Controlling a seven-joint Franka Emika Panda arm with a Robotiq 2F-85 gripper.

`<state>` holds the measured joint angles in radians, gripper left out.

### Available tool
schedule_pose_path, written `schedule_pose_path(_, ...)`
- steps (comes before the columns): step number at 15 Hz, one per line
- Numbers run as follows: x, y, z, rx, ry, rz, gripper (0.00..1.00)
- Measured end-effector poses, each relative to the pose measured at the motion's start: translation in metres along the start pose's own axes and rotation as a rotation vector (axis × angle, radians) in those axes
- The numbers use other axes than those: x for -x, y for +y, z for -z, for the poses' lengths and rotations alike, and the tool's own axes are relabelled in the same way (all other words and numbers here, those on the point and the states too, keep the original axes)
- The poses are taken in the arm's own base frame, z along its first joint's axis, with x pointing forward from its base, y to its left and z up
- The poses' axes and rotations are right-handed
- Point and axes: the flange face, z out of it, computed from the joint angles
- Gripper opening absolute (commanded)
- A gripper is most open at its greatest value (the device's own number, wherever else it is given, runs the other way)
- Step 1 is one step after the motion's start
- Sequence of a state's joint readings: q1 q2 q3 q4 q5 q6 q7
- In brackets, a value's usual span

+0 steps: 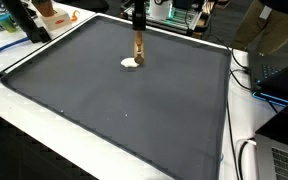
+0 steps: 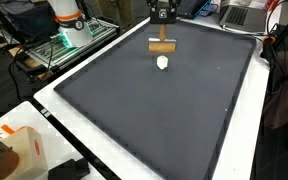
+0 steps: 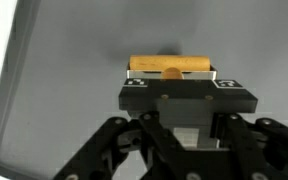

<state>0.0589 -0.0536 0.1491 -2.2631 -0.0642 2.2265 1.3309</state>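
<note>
1. The claw (image 2: 163, 24) is clamped from above on a wooden roller (image 2: 161, 46), at the far end of the dark mat (image 2: 154, 110) that covers the counter (image 2: 74, 112).
2. The roller hangs right over a small white object (image 2: 163, 62); I cannot tell whether they touch.
3. To my eye this is the carrying stage: roller gripped, not yet set down.
4. Any lowering calls for a slow, straight descent that minds the white object beneath.
</note>
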Motion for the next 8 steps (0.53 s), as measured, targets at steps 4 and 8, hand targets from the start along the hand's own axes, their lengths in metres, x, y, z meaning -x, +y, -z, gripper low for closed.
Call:
schedule_pose_path(4,-0.006,-0.016,-0.012,0.017,0.011,-0.029,0.23)
schedule_pose_path(8,-0.01,-0.027,-0.03,0.042,-0.003,-0.044,0.23)
